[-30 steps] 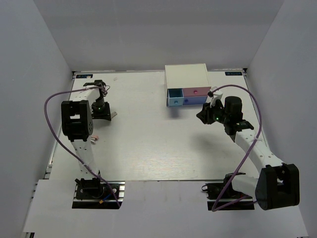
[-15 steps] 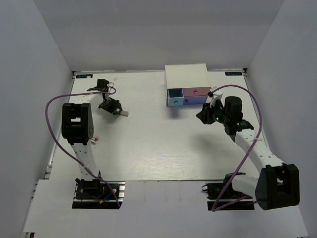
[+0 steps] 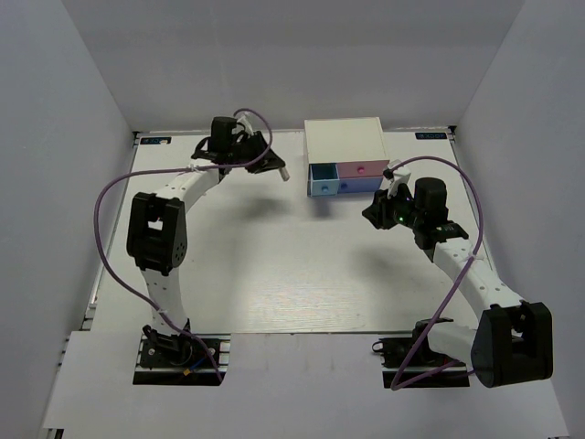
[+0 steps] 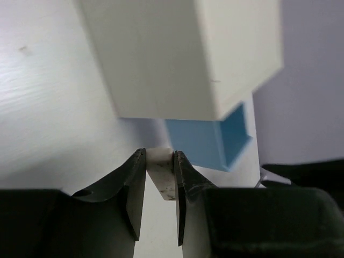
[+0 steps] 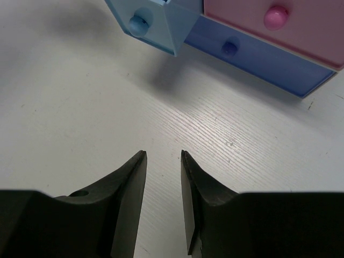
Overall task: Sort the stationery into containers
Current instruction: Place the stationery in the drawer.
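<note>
White table carries the white box, its small blue drawer pulled out. Your right claw, slightly spread and empty, hovers before the drawer fronts. Your left claw, just beside the box's left wall, pinches the pale eraser block. The open drawer lies ahead and to its right, so this arm is nearer.

White arms, black joints, purple cables
</note>
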`<action>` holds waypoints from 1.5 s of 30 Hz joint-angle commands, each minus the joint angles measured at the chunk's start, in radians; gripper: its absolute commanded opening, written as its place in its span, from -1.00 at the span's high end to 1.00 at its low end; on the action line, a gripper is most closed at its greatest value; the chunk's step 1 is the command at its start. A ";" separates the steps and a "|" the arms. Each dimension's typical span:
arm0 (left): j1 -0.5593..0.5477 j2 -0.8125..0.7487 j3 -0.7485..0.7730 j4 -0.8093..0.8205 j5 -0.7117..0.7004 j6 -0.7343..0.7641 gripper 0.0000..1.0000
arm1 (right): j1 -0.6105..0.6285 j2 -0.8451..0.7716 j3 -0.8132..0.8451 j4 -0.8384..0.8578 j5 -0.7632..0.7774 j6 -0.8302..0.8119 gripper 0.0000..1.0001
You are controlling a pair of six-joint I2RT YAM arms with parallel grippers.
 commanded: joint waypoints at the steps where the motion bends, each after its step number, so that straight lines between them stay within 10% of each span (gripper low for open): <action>1: -0.037 -0.091 0.017 0.169 0.115 0.086 1.00 | -0.002 -0.026 -0.013 0.011 -0.007 -0.010 0.24; 36: -0.309 0.060 0.219 0.160 -0.297 0.485 0.97 | -0.010 -0.058 -0.062 0.015 0.013 -0.022 0.18; 45: -0.318 0.060 0.199 0.140 -0.306 0.496 0.02 | -0.010 -0.045 -0.056 0.015 0.009 -0.034 0.02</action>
